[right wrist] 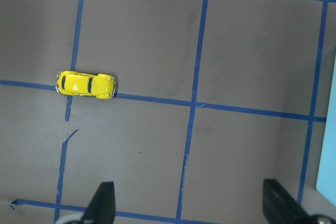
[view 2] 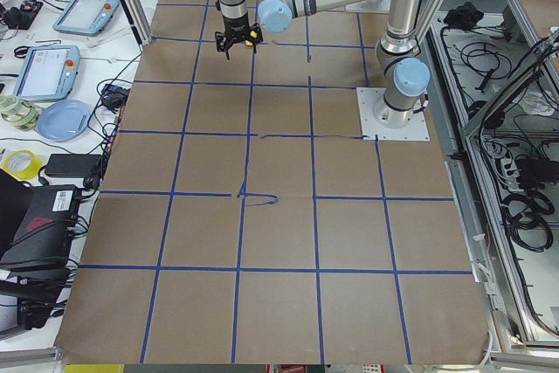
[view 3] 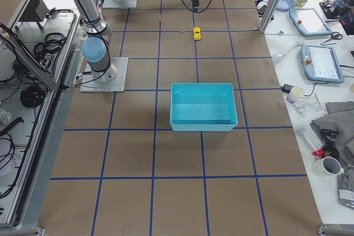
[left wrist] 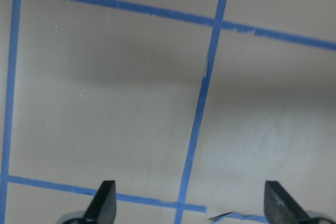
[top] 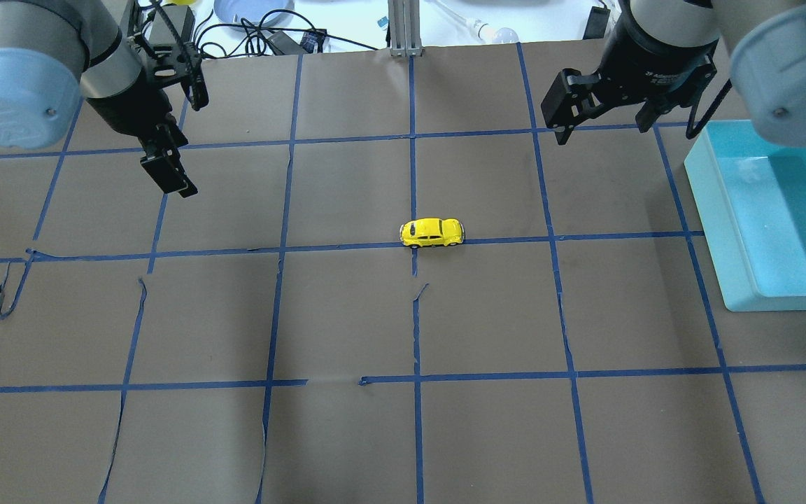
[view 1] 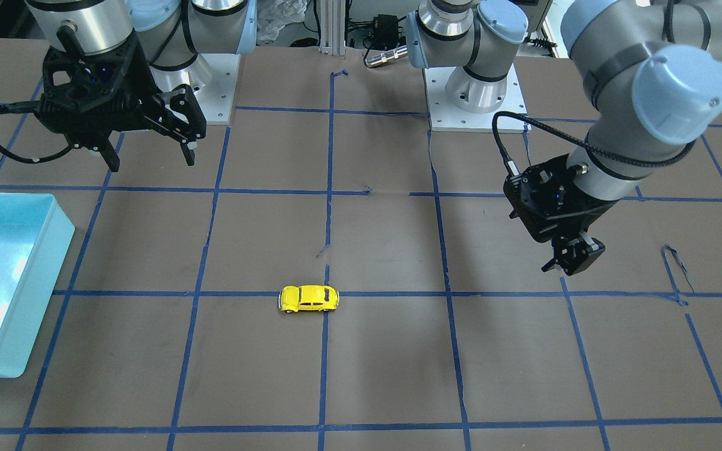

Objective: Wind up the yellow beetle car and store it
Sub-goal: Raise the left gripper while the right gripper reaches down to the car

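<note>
The black two-finger right gripper (view 1: 151, 155) hangs with its fingers spread wide and nothing between them, and the left gripper (left wrist: 190, 204) is equally wide and empty. Between them, well apart from both, the tiny glossy yellow beetle car (view 1: 309, 299) stands on the brown paper-covered table (view 1: 386, 363). A light-blue plastic bin (top: 707, 231) lies to the right gripper's outer side.

Beetle car (top: 432, 232) well left of bin (top: 711, 210)
</note>
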